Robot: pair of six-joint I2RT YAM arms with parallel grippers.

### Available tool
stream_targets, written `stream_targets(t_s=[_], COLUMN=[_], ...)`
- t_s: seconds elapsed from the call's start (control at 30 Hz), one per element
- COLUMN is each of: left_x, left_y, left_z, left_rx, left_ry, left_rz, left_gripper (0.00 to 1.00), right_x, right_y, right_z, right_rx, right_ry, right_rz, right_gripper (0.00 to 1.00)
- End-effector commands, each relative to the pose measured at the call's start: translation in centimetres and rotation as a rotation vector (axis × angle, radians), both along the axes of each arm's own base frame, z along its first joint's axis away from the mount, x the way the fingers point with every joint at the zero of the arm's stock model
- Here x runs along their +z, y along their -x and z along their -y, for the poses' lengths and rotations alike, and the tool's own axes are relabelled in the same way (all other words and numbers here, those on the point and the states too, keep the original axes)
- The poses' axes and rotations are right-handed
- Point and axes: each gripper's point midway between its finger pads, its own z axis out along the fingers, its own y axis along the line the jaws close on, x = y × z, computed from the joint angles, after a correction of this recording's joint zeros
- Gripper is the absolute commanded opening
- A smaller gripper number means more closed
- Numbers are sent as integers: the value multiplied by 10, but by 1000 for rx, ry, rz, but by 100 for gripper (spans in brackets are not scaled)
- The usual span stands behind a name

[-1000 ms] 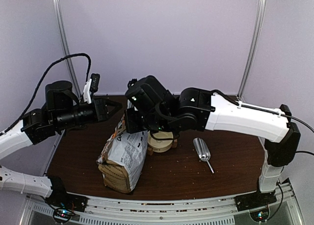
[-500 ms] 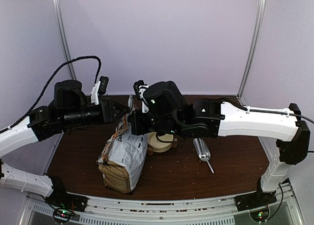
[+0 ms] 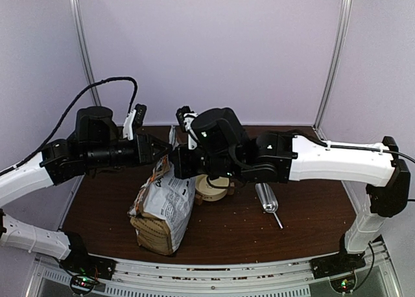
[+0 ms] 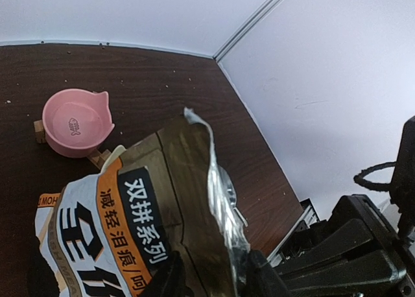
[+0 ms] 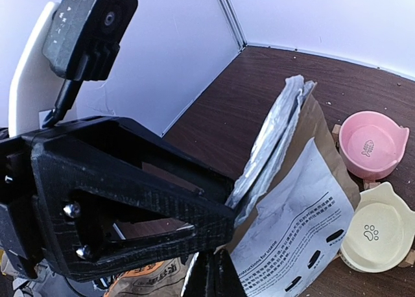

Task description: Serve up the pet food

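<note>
The pet food is hidden inside the white, tan and orange printed bag (image 3: 162,203), which stands upright at the table's left middle. My right gripper (image 3: 176,162) is shut on the bag's top edge; in the right wrist view its fingers (image 5: 214,274) pinch the wall beside the silver lining (image 5: 272,141). My left gripper (image 3: 162,153) meets the same edge from the left. In the left wrist view the left gripper (image 4: 214,277) is open, with the brown flap and silver lip (image 4: 220,180) between its fingers.
A pink bowl (image 4: 74,122) and a cream bowl (image 5: 379,235) sit on small wooden stands just beyond the bag. A silver scoop (image 3: 266,196) lies right of the cream bowl (image 3: 214,188). Crumbs dot the dark wooden table (image 3: 305,213).
My left arm has shifted slightly right and down, with its gripper at the bag's top edge. The right arm shifted slightly right while still holding the edge.
</note>
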Motion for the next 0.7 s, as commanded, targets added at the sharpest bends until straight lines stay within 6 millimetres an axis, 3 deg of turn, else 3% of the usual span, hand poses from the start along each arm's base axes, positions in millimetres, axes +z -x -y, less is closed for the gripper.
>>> stream_targets(t_s=[0.0, 0.17, 0.4, 0.67], left_x=[6, 6, -2, -2], left_y=[-5, -5, -4, -15], left_z=[5, 11, 15, 1], left_rx=[-18, -60, -92, 5], left_ry=[18, 17, 8, -26], left_rz=[-4, -5, -13, 8], left_gripper=[35, 30, 0, 0], right_x=[16, 11, 4, -2], right_y=[18, 18, 16, 5], right_z=[0, -2, -2, 5], right_rx=[90, 104, 99, 30], right_ry=[-23, 3, 34, 95], right_rz=[18, 32, 38, 35], right_gripper=[0, 0, 0, 0])
